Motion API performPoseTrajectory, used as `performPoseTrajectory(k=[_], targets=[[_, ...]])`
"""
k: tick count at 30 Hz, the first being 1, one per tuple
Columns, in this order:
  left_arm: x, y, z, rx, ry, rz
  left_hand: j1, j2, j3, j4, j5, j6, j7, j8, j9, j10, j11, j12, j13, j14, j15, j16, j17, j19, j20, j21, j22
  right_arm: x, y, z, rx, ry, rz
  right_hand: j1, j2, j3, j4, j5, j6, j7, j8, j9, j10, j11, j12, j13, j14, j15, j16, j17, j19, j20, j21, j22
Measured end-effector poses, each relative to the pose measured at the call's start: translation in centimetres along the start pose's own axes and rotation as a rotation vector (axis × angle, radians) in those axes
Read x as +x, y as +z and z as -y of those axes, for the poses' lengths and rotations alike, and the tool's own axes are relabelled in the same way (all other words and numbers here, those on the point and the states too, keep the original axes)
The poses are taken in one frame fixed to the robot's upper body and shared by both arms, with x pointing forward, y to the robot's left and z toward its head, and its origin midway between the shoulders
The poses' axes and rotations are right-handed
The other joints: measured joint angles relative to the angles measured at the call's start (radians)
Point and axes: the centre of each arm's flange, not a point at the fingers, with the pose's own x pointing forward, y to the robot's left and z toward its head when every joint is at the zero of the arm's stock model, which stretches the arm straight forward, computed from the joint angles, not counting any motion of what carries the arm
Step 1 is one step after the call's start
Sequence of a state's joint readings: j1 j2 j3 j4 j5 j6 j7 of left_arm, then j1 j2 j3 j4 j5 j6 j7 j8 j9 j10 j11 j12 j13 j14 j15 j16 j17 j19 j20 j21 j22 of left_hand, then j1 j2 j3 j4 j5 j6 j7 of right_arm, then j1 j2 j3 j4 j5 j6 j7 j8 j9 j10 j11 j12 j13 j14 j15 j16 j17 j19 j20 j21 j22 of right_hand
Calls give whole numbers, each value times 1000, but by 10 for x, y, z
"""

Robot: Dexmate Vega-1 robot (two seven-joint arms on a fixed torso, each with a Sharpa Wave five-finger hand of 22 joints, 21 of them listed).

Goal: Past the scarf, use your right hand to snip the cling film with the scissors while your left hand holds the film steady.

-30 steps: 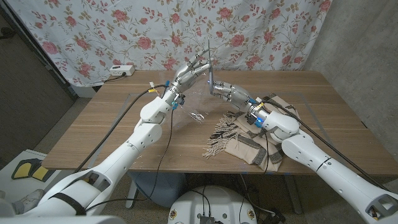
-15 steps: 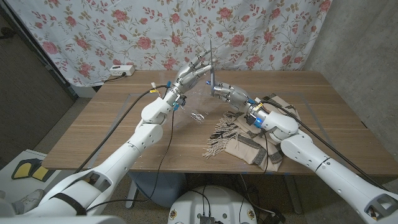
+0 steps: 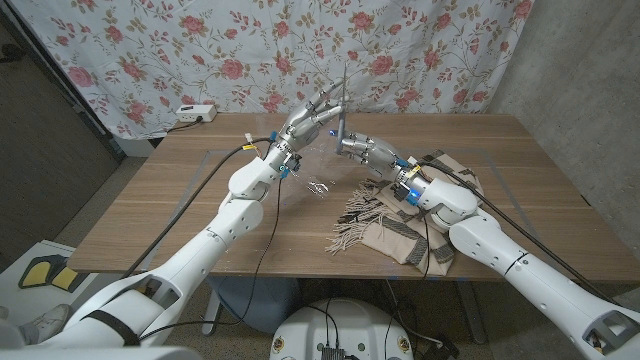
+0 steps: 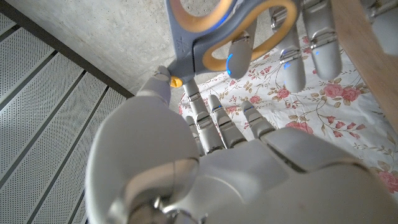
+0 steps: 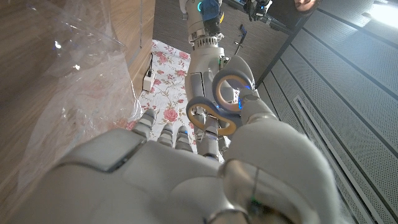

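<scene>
My left hand (image 3: 312,118) is raised above the far middle of the table, fingers spread upward, pinching grey scissors by the blades above a clear sheet of cling film (image 3: 305,160) that lies on the table. Close on its right, my right hand (image 3: 362,150) is open at the orange-lined handles of the scissors; the blades (image 3: 343,100) point up beside the left fingers. The left wrist view shows the scissors handles (image 4: 230,31) just past my left hand (image 4: 205,155). In the right wrist view my right hand (image 5: 186,174) is open at the scissors handles (image 5: 217,106), with the cling film (image 5: 81,68) over the table.
A beige fringed scarf (image 3: 400,215) lies on the wooden table (image 3: 180,200) under my right forearm, nearer than the hands. A white power strip (image 3: 195,113) sits at the far left edge. A floral curtain (image 3: 200,50) hangs behind.
Both hands have barely moved, and the scissors blades still stand beside the left fingers.
</scene>
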State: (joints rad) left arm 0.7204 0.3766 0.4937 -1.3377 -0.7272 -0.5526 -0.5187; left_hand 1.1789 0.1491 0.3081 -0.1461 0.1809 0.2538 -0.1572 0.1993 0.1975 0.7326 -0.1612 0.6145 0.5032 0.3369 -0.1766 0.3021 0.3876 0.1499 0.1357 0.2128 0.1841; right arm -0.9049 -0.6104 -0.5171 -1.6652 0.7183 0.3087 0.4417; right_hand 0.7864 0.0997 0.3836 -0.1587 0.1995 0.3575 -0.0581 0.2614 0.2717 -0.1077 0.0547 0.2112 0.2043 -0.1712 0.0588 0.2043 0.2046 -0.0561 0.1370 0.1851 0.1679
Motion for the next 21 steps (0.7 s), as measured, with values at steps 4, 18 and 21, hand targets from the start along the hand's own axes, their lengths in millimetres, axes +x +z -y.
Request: performPoseTrajectory(k=[4,18,21], targets=[[1,-1,1,-6,-2,0,0,0,0,0,0,0,0,0,0,0,0,0,0,0,0,0,0,0,0,0,0,0,-1,0,-3,-2,-2,9,9,0,0,-4,5,-5,0,1,5,-5,0,0,0,-11,0,0,2,-16,0,0],[2,-3,3,-16,-6,-1,-2,-2,0,0,5,2,-2,0,0,0,0,-1,0,2,-2,0,0,0,0,0,0,-2,-2,-1,0,-5,-12,48,72,30,10,-4,19,-34,0,10,14,-32,0,-1,-4,-36,0,3,5,-52,0,0],[2,-3,3,-16,-7,-1,-2,-2,0,0,5,5,-5,0,0,0,0,-2,0,2,-2,0,0,0,0,0,0,-3,-2,-1,2,-6,-12,47,78,32,12,-4,19,-34,0,10,14,-32,0,-5,-5,-37,0,3,5,-52,0,0]])
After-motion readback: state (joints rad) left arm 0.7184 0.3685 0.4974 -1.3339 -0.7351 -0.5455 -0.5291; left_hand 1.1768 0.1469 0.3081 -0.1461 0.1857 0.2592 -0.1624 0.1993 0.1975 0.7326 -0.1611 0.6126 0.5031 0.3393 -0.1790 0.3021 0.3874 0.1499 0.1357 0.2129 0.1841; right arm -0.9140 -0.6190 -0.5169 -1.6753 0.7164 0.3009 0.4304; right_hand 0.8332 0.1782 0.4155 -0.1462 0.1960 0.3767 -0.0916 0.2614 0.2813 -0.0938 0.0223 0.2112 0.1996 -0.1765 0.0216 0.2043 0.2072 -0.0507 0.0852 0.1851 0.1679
